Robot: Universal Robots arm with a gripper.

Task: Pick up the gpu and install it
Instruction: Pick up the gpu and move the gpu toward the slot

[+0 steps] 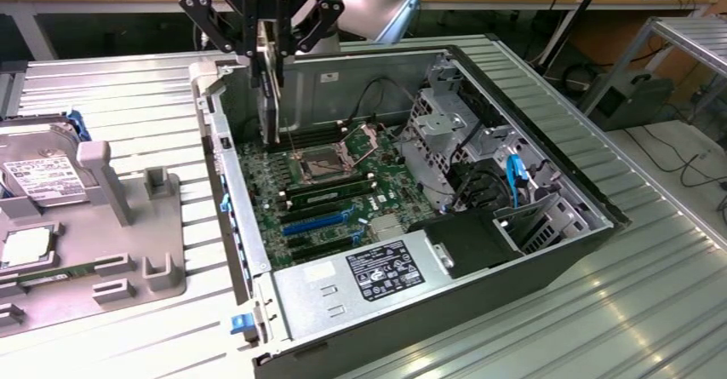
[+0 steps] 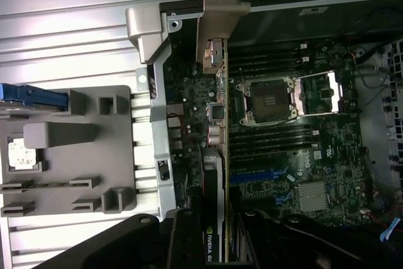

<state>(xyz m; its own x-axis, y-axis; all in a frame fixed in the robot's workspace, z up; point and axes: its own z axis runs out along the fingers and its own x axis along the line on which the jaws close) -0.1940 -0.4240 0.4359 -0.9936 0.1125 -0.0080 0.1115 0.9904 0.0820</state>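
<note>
Out at nine o'clock in the exterior view, a gray holder tray (image 1: 136, 226) rests on the ribbed table with a silver drive (image 1: 40, 179) propped in it. Nearer the middle, at about eleven o'clock, the gripper (image 1: 271, 48) hangs over the open computer case (image 1: 211, 149). Its claw is drawn partway in, both fingers pinching the upper edge of the gpu (image 1: 271, 98). The card hangs upright and edge-on, close to the case's wall at ten o'clock, above the motherboard (image 1: 340, 217). Whether its lower edge touches the board cannot be told. In the wrist view the gpu (image 2: 218, 124) runs as a thin strip just beside the processor socket (image 2: 271, 100), with its silver bracket (image 2: 220, 23) at the case's rim. At six o'clock of the case sits the power supply (image 1: 392, 272). The metal drive cage (image 1: 437, 140) stands toward three o'clock, and a blue cable (image 1: 517, 179) hangs just beyond it.
</note>
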